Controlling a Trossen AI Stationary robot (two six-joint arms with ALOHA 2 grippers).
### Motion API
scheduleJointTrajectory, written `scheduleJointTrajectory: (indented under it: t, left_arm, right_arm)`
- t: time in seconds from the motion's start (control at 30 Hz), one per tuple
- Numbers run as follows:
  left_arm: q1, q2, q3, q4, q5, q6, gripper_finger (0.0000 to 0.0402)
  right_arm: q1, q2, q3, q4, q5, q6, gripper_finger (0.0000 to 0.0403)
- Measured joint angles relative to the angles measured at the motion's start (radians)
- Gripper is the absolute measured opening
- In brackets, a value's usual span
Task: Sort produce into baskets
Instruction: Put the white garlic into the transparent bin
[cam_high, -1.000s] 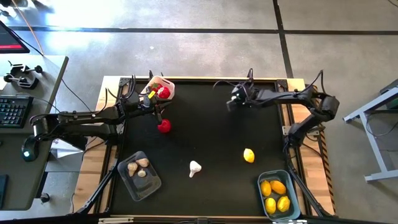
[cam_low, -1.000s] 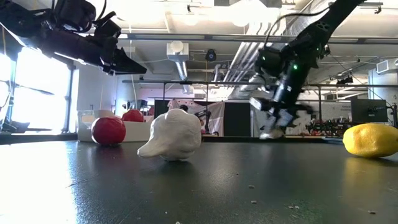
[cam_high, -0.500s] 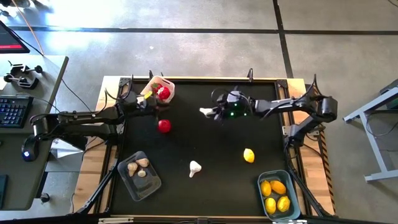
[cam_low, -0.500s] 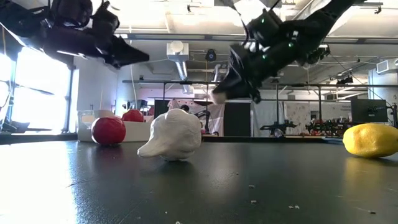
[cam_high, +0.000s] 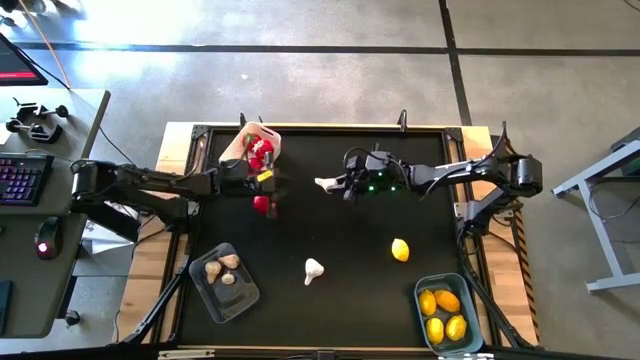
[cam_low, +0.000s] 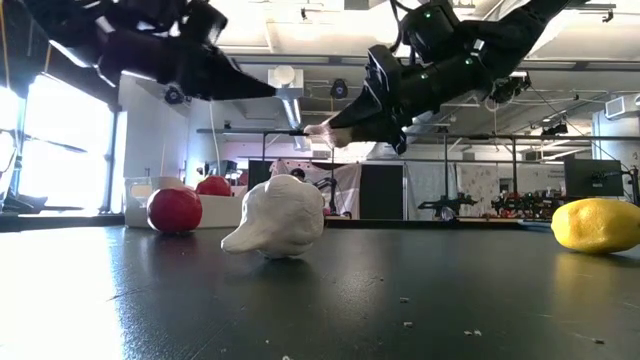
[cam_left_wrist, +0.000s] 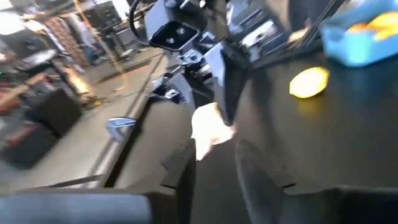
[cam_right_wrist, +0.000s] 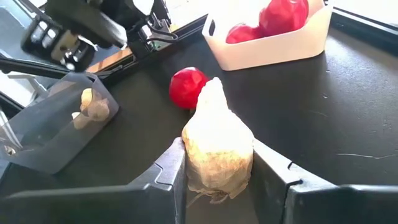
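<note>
Between the dark fingers of the right gripper (cam_right_wrist: 217, 180) sits a whitish garlic bulb (cam_right_wrist: 216, 146), clenched from both sides with its pointed tip poking forward past the fingertips. Seen from overhead, that gripper (cam_high: 340, 185) hangs over the black table (cam_high: 350, 290) with the bulb showing as a pale shape at its tip (cam_high: 325, 183), well to the right of the white basket (cam_high: 268, 150) and apart from it. Level with the tabletop, the low view shows what the overhead one cannot: the bulb (cam_low: 322, 133) is carried clear above the table surface. Just beside the white basket, on its near side, a loose red tomato (cam_high: 262, 204) lies on the table, and the left gripper (cam_high: 268, 186) hovers right over it; its fingers show spread apart in the left wrist view (cam_left_wrist: 214, 168), gripping nothing. The white basket already has red tomatoes (cam_right_wrist: 283, 15) in it, which the right wrist view shows most plainly. Farther from the white basket, a second garlic bulb (cam_high: 313, 269) and a yellow lemon (cam_high: 400, 250) lie loose on the table. The clear greyish basket (cam_high: 212, 292) holds several garlic bulbs, and the light blue basket (cam_high: 424, 292), farthest from the white one, holds lemons. The low view and the left wrist view take in the room behind the table.
</note>
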Motion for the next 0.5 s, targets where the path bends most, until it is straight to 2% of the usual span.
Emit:
scheduleJointTrajectory:
  t: [0.1, 0.23, 0.5]
  left_arm:
    - [-0.025, 0.062, 0.048, 0.000, -0.080, 0.070, 0.0137]
    - [-0.046, 0.143, 0.094, -0.001, -0.100, 0.159, 0.0172]
    - [-0.073, 0.249, 0.138, -0.006, -0.179, 0.292, 0.0186]
  right_arm:
    - [0.000, 0.000, 0.000, 0.003, -0.001, 0.000, 0.0110]
    - [0.000, 0.000, 0.000, 0.004, -0.024, 0.000, 0.0110]
    - [0.000, 0.000, 0.000, 0.009, -0.061, 0.017, 0.0110]
